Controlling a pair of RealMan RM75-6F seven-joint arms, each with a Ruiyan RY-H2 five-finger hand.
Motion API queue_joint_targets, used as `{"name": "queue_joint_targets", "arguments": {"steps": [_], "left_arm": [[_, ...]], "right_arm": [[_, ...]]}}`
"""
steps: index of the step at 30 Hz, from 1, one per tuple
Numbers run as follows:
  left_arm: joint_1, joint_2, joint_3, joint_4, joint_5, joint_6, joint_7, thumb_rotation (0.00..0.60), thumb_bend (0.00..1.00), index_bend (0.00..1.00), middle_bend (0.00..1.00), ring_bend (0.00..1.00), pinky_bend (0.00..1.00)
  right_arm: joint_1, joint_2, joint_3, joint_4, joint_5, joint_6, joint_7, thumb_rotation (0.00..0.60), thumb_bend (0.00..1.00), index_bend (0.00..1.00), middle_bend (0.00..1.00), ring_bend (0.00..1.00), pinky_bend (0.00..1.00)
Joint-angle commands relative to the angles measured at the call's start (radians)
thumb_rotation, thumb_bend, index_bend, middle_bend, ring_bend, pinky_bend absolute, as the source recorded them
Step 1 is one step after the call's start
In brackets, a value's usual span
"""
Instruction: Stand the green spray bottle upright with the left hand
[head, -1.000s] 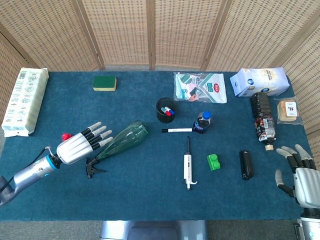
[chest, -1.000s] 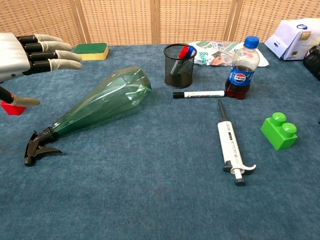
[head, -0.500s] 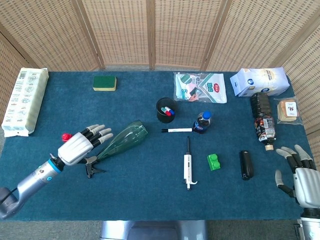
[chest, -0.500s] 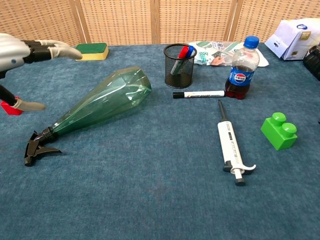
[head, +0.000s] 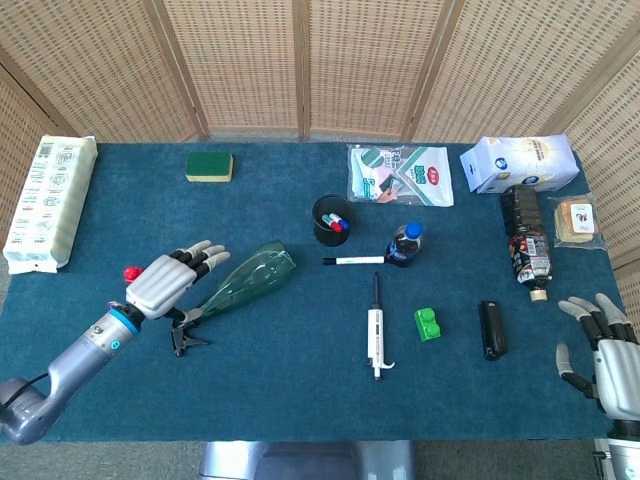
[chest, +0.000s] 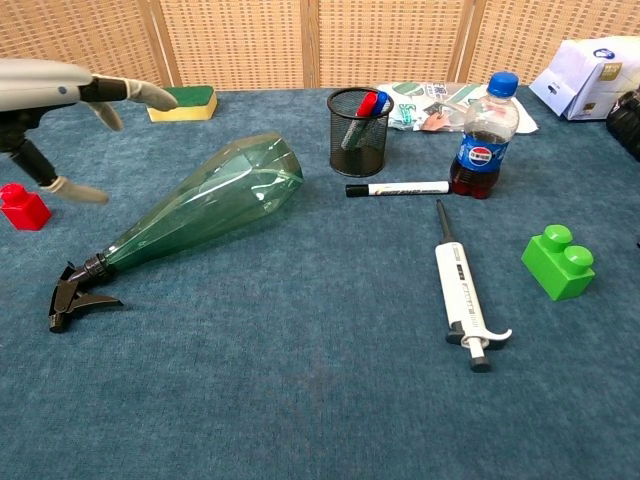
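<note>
Lying on its side on the blue counter (head: 300, 380), the green spray bottle (head: 240, 281) points its black trigger head toward the near-left. Just above its neck hangs the left hand (head: 170, 280), fingers (chest: 150, 94) spread, grasping nothing. At the counter's right edge the right hand (head: 605, 345) hovers with fingers splayed, released.

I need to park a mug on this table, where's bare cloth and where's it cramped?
Bare: the near strip in front of the green spray bottle and pipette, and the far stretch between sponge and pen cup. Crowded: around the cola bottle and marker.
</note>
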Motion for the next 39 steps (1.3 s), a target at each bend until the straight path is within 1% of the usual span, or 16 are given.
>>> {"name": "queue_joint_targets", "arguments": {"steps": [1,5,8,11,13,15,16,20,25,27,29,30,34,39], "left_arm": [[-0.021,0.003,-0.033,-0.041,-0.065,-0.046,0.051,0.600,0.28,0.03,0.04,0.01,0.24],[-0.041,0.003,-0.052,-0.057,-0.084,-0.080,0.044,0.600,0.28,0.05,0.07,0.01,0.22],[-0.056,0.005,-0.058,-0.064,-0.064,-0.105,0.015,0.600,0.28,0.05,0.08,0.02,0.20],[-0.072,0.007,-0.059,-0.070,-0.034,-0.130,-0.020,0.600,0.28,0.05,0.07,0.02,0.21],[-0.075,0.009,-0.060,-0.073,-0.041,-0.129,0.019,0.600,0.28,0.04,0.07,0.02,0.22],[-0.068,-0.004,-0.064,-0.075,-0.068,-0.105,0.086,0.600,0.28,0.02,0.06,0.02,0.23],[-0.065,-0.011,-0.064,-0.082,-0.102,-0.105,0.124,0.600,0.28,0.01,0.06,0.02,0.23],[-0.079,-0.044,-0.080,-0.102,-0.251,-0.127,0.211,0.600,0.28,0.00,0.05,0.00,0.23],[-0.113,-0.095,-0.098,-0.098,-0.392,-0.108,0.334,0.600,0.28,0.00,0.04,0.00,0.24],[-0.128,-0.114,-0.102,-0.093,-0.450,-0.101,0.377,0.600,0.28,0.00,0.03,0.00,0.24],[-0.157,-0.155,-0.115,-0.060,-0.545,-0.117,0.402,0.600,0.28,0.00,0.03,0.00,0.24],[-0.167,-0.167,-0.117,-0.053,-0.573,-0.119,0.414,0.600,0.28,0.00,0.02,0.00,0.24],[-0.199,-0.201,-0.120,-0.031,-0.655,-0.128,0.442,0.600,0.28,0.00,0.02,0.00,0.24],[-0.227,-0.239,-0.122,0.003,-0.695,-0.129,0.454,0.600,0.28,0.00,0.02,0.00,0.24]], "right_arm": [[-0.002,0.001,0.001,0.003,0.001,0.003,0.005,0.600,0.56,0.22,0.22,0.06,0.14],[-0.004,0.002,-0.001,0.008,0.001,0.004,0.013,0.600,0.56,0.22,0.22,0.06,0.14],[-0.005,0.001,-0.001,0.011,0.002,0.004,0.018,0.600,0.56,0.22,0.22,0.06,0.14],[-0.005,0.000,-0.001,0.016,0.004,0.003,0.024,0.600,0.56,0.22,0.22,0.06,0.14],[-0.005,0.000,-0.001,0.019,0.005,0.003,0.028,0.600,0.56,0.22,0.22,0.06,0.14],[-0.005,-0.001,0.000,0.023,0.006,0.002,0.035,0.600,0.56,0.22,0.22,0.06,0.14],[-0.005,-0.001,-0.001,0.026,0.006,0.000,0.039,0.600,0.56,0.22,0.22,0.06,0.14],[-0.003,-0.004,-0.003,0.035,0.004,-0.006,0.054,0.600,0.56,0.22,0.22,0.06,0.14],[-0.009,-0.005,-0.005,0.046,0.004,0.000,0.075,0.600,0.56,0.22,0.22,0.06,0.14],[-0.014,-0.005,-0.005,0.051,0.005,0.006,0.088,0.600,0.56,0.22,0.22,0.06,0.14],[-0.020,-0.005,-0.008,0.060,0.004,0.010,0.110,0.600,0.56,0.22,0.22,0.06,0.14],[-0.021,-0.006,-0.009,0.063,0.003,0.011,0.116,0.600,0.56,0.22,0.22,0.06,0.14],[-0.025,-0.005,-0.009,0.070,0.000,0.018,0.139,0.600,0.56,0.22,0.22,0.06,0.14],[-0.030,0.000,-0.011,0.076,-0.004,0.022,0.153,0.600,0.56,0.22,0.22,0.06,0.14]]}}
